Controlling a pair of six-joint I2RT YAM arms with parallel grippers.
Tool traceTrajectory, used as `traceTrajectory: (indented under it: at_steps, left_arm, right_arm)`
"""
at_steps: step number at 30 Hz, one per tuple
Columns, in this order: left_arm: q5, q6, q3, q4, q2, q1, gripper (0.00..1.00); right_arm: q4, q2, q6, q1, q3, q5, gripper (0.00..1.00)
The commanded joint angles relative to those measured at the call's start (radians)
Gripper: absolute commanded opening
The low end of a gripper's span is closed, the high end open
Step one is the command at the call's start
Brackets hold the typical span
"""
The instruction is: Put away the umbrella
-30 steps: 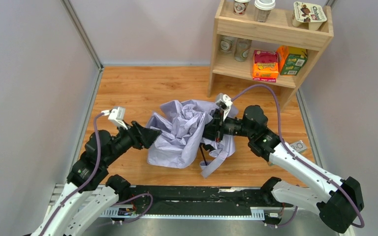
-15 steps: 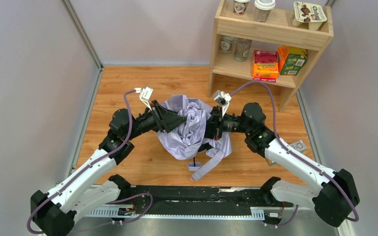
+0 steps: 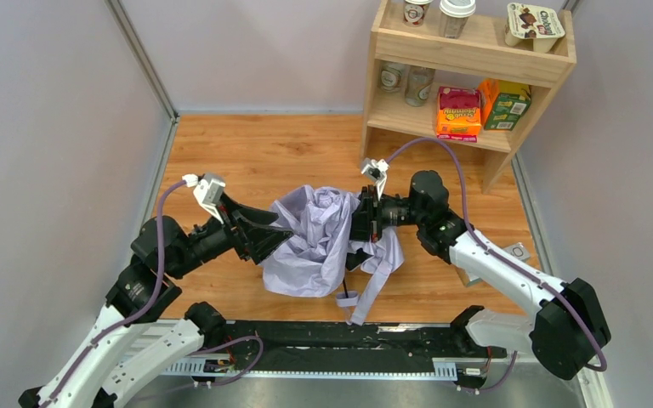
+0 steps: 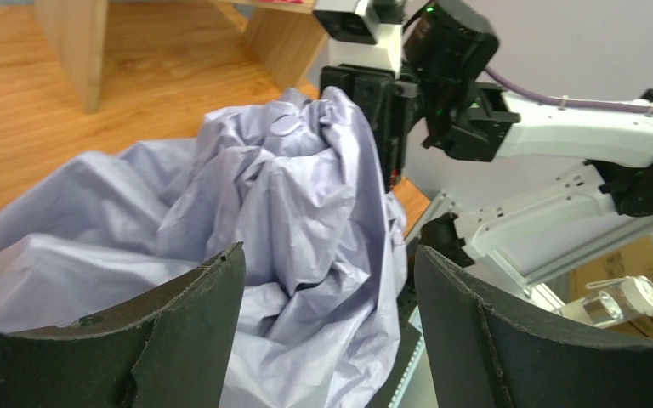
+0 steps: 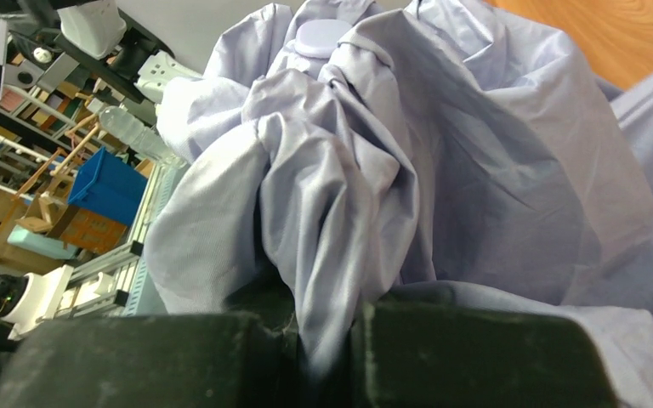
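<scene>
My right gripper (image 5: 323, 327) is pinched together on a fold of the umbrella (image 3: 319, 238), with the cloth bunching up just ahead of its fingers. My left gripper (image 4: 330, 255) stands wide apart. The crumpled heap of pale cloth fills the gap in front of it and lies partly between the fingers, but I cannot tell whether they touch it. The umbrella hangs from my right gripper above the wooden table (image 3: 247, 157), between my two grippers. Its thin black shaft (image 3: 343, 276) and the strap (image 3: 348, 297) trail down on the near side, below my right gripper.

I judge the job in hand is to gather the loose cloth around the shaft. To do that well, I would hold the right pinch firm as an anchor. I would push the left gripper deeper into the heap before closing, so it takes a thick bundle and not a single thin layer. The cloth is slippery and light, so I would close slowly and not pull away from my right gripper, which could drag the fold out. The strap should stay outside the bundle so I can reach it later.
</scene>
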Motion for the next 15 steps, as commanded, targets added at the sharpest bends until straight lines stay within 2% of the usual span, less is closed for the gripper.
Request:
traceTrajectory:
  at_steps: [1,9,11,15]
  left_arm:
    - [-0.126,0.051,0.06,-0.211,-0.009,-0.003,0.8]
    - [-0.213,-0.113,-0.02,-0.271,-0.127,-0.003,0.8]
    - [-0.168,-0.11,-0.079,-0.184,-0.139,-0.003,0.8]
    - [-0.059,-0.091,-0.191,0.159,-0.098,-0.003,0.8]
  right_arm:
    - [0.013,-0.032,-0.01,0.0,0.068,-0.042,0.0]
    - [0.009,-0.021,-0.007,-0.001,0.089,-0.042,0.0]
    - [0.026,-0.014,0.007,0.0,0.094,-0.062,0.0]
    - [0.02,0.0,0.007,0.0,0.104,-0.079,0.0]
